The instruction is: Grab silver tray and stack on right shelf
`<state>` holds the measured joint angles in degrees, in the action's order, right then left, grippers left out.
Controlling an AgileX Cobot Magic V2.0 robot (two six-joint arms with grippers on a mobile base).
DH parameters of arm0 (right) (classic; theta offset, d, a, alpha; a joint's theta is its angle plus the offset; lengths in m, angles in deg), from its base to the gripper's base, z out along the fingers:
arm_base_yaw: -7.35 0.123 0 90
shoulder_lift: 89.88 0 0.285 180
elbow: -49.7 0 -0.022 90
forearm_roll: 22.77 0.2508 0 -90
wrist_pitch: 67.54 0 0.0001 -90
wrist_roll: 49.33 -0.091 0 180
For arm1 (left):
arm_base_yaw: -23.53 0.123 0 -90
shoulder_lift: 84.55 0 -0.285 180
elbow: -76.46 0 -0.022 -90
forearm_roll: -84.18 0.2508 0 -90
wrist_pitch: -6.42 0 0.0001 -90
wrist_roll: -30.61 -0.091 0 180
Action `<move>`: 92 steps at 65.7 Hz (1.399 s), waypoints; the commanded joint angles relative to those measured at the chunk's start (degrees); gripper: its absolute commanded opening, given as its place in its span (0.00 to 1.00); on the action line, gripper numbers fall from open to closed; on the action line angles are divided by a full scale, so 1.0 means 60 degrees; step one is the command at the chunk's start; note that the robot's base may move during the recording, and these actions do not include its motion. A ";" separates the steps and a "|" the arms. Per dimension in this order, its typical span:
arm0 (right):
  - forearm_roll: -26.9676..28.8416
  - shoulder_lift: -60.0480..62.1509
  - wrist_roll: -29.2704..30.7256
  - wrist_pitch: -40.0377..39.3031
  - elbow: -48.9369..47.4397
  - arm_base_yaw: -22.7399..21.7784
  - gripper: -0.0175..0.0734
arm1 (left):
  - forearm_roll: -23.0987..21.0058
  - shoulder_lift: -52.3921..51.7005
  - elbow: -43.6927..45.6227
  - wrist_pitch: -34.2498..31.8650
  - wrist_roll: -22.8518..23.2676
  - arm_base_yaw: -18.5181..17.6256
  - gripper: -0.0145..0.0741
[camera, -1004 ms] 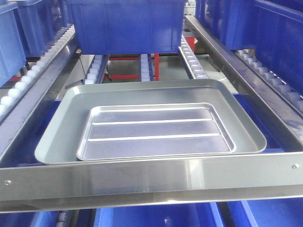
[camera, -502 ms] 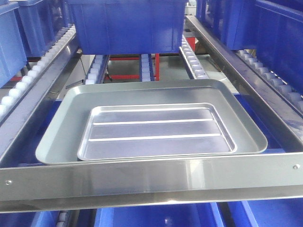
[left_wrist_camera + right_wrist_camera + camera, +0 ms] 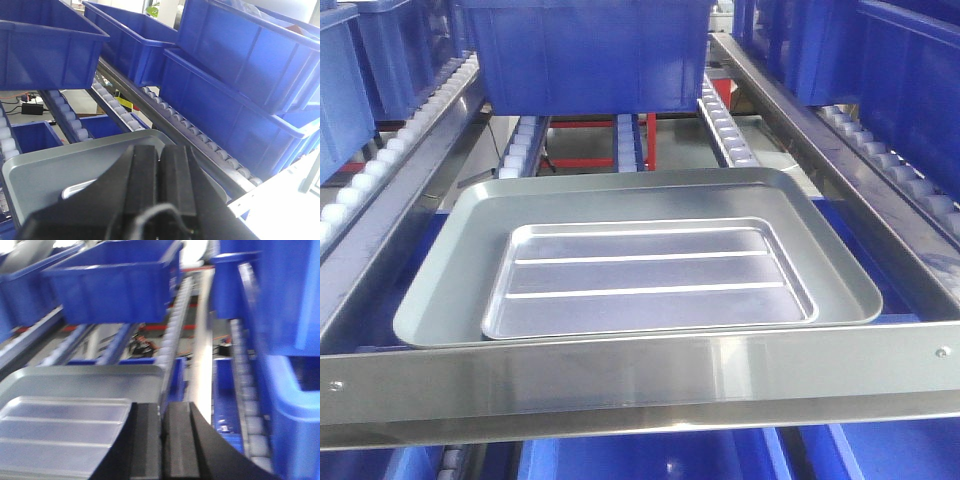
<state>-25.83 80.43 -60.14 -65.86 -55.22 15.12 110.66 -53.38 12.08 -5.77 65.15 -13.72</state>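
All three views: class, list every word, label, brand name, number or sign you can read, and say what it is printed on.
None can be read.
The blue bins, the silver tray, the grey tray and the rack's steel front bar all show plain surfaces.
The right wrist view is blurred, but no label shows there.

Both hands [image 3: 160, 180] [image 3: 162, 440] are matte black with flat, blocky fingers.

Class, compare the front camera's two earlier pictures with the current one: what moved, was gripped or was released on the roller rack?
Nothing visibly changed. The silver tray still lies inside the larger grey tray behind the rack's steel front bar, and the blue bin sits at the same spot.
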 commanded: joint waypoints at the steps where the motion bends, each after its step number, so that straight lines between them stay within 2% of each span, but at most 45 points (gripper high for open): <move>1: 0.0164 0.0263 0.0180 -0.1391 0.0233 -0.0625 0.25 | -0.0057 0.0043 0.0271 -0.0771 0.0018 -0.0053 0.06; 10: 0.0164 0.0590 0.0144 -0.1350 0.0639 -0.1123 0.25 | -0.0057 0.0043 0.0271 -0.0771 0.0018 -0.0053 0.06; 63: 0.0164 0.0599 0.0144 -0.1383 0.0639 -0.1123 0.25 | -0.0036 0.0043 0.0254 -0.0646 0.0018 -0.0033 0.06; 70: 0.0164 0.0599 0.0144 -0.1383 0.0639 -0.1123 0.25 | -0.0535 0.0012 0.0254 -0.0495 -0.0001 0.0358 0.06; 74: 0.0164 0.0599 0.0144 -0.1383 0.0639 -0.1123 0.25 | -0.0772 0.0012 0.0254 -0.0328 -0.0471 0.0750 0.06; 76: 0.0164 0.0599 0.0144 -0.1383 0.0639 -0.1123 0.25 | -0.1118 -0.0025 0.0254 -0.0197 -0.0978 0.0959 0.06; 80: 0.0164 0.0599 0.0144 -0.1383 0.0639 -0.1123 0.25 | -0.1832 -0.0182 0.0254 0.0249 -0.2739 0.1401 0.06; 85: 0.0164 0.0599 0.0144 -0.1383 0.0639 -0.1123 0.25 | -0.2813 -0.0674 0.0158 0.0753 -0.4396 0.2026 0.06; 92: 0.0164 0.0599 0.0144 -0.1383 0.0639 -0.1123 0.25 | -0.3923 -0.1578 -0.0271 0.1009 -0.5757 0.2936 0.06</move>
<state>-24.83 82.93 -59.75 -68.79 -51.36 8.69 91.67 -60.65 10.31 3.46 36.34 1.26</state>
